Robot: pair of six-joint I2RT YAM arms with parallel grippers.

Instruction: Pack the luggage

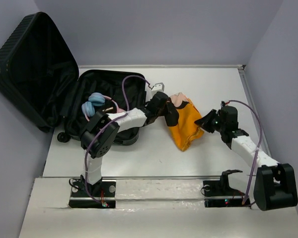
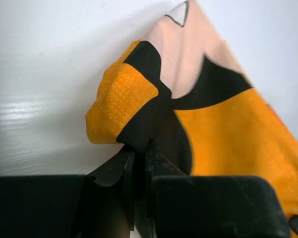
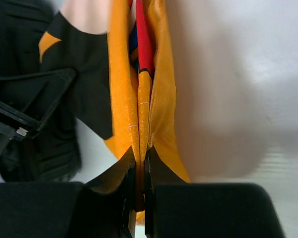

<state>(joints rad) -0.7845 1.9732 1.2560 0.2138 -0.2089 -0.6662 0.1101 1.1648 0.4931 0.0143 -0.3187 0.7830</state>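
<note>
My left fingers are closed tight on the black-and-orange edge of an orange garment, and my right fingers pinch its opposite orange edge just as tightly. The garment spans between them over the middle of the table. The luggage sits open at the table's far left corner, lid raised, with blue-and-pink headphones inside
</note>
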